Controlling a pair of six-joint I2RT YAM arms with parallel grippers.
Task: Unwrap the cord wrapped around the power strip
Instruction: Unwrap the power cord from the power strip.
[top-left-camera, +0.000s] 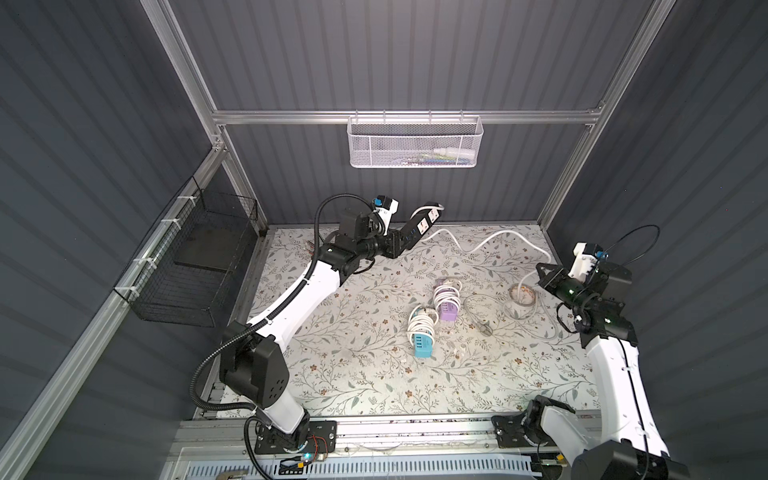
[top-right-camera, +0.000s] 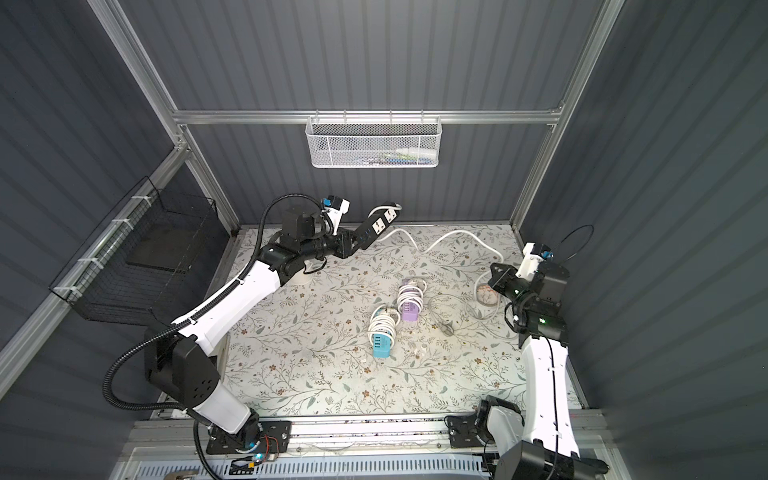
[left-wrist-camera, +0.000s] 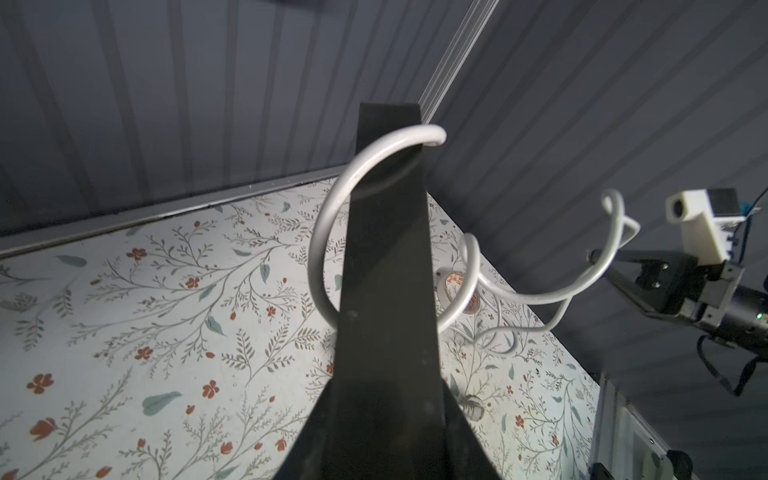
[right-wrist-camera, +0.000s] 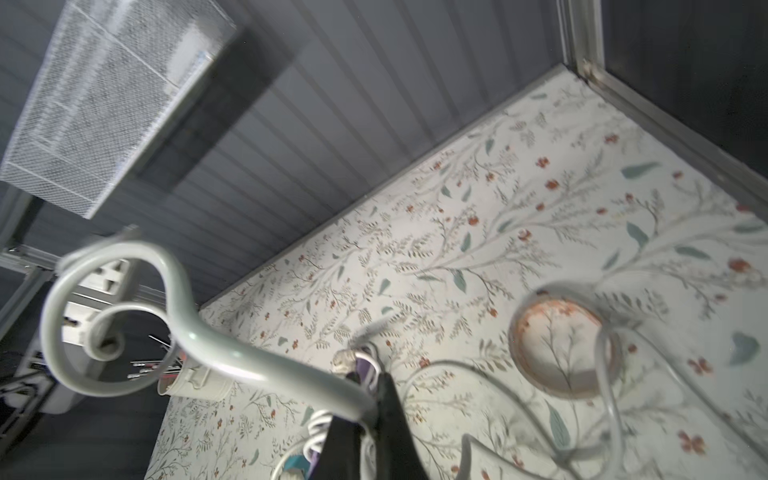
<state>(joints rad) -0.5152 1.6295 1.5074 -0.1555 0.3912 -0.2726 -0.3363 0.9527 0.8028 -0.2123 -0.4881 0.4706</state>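
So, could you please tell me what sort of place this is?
Probably a robot test cell: grey panelled walls on an aluminium frame, left arm and right arm bolted at a floral table, white mesh basket.

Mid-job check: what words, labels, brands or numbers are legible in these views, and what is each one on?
No text can be read in any view.
On the black power strip: tiny marks by its white sockets, too small to read.
On the blue charger block and purple charger block: no legible print.
In the white mesh basket: contents blurred behind the mesh.
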